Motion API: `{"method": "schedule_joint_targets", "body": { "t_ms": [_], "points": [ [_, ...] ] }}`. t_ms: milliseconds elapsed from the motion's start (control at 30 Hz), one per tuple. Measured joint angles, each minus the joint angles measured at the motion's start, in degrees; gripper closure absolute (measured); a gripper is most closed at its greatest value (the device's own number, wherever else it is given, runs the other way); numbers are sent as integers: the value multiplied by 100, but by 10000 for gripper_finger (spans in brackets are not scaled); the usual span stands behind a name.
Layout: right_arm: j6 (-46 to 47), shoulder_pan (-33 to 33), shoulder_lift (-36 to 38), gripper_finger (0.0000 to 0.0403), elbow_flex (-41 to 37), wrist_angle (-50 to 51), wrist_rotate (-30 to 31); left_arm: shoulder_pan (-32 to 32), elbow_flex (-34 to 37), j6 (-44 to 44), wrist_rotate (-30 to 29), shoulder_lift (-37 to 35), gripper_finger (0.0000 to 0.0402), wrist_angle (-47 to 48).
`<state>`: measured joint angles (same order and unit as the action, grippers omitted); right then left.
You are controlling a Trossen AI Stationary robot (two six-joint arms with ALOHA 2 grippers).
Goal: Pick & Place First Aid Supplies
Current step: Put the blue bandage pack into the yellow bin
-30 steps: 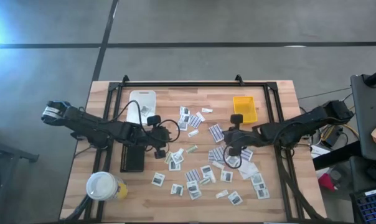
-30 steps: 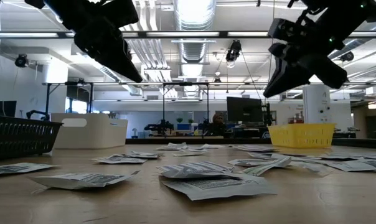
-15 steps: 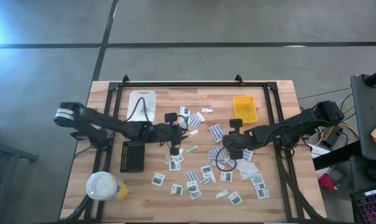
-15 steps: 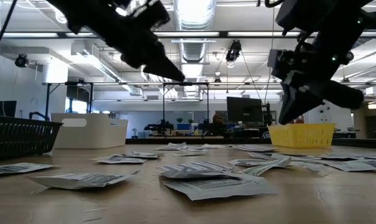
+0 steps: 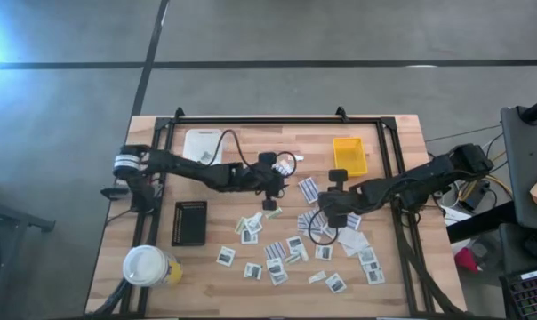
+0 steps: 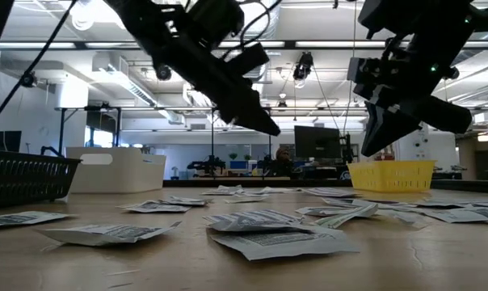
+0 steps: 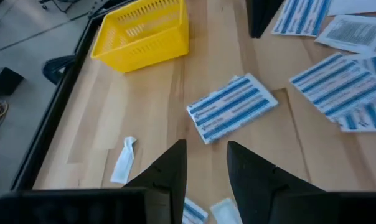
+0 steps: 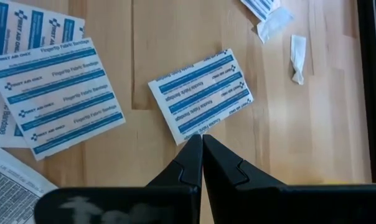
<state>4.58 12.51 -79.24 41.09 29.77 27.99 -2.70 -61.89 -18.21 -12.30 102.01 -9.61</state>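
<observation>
The first aid supplies (image 5: 286, 244) lie scattered flat over the middle and near part of the wooden table, as small white packets and blue-striped ones. One striped packet (image 7: 231, 109) lies just ahead of my left gripper (image 7: 206, 158), which hangs open above the table (image 6: 270, 128) with nothing between its fingers. My right gripper (image 8: 202, 142) is shut and hovers over the near edge of a striped packet (image 8: 200, 93). In the low view it stands clear of the table (image 6: 372, 147). In the high view the two grippers (image 5: 274, 197) (image 5: 324, 204) face each other across a striped packet (image 5: 308, 188).
A yellow tray (image 5: 349, 153) stands at the far right. A white tray (image 5: 204, 142) stands at the far left, a black tray (image 5: 189, 222) nearer on the left, and a white-lidded yellow cup (image 5: 148, 265) at the near left corner. A black frame (image 5: 277, 120) borders the work area.
My left gripper has swung from above the black tray toward the table's right, sinking a little and rolling, and now hangs over the far edge of the packets, still open. My right gripper has tipped further downward in place and stays shut. No packet has moved.
</observation>
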Motion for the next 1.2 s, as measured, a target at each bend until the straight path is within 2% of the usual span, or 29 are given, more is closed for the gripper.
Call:
{"method": "schedule_joint_targets", "body": {
  "t_ms": [200,433,700,867,967,1200],
  "points": [
    [70,0,-73,394,-6,-314,-236,-74,-368,16,90,477,289,-35],
    [149,-2,-301,394,-5,-584,-258,-262,-463,303,489,967,290,-960],
    [149,-2,-603,394,-8,-646,-302,-358,-461,375,850,1482,290,-1524],
    [149,-1,-731,394,-5,-702,-304,-381,-461,418,864,1802,292,-1954],
    [149,-1,-754,394,1,-775,-302,-400,-461,467,881,1921,312,-2077],
    [147,0,-761,394,-5,-895,-304,-514,-461,704,894,2034,395,-2105]
  ]
}}
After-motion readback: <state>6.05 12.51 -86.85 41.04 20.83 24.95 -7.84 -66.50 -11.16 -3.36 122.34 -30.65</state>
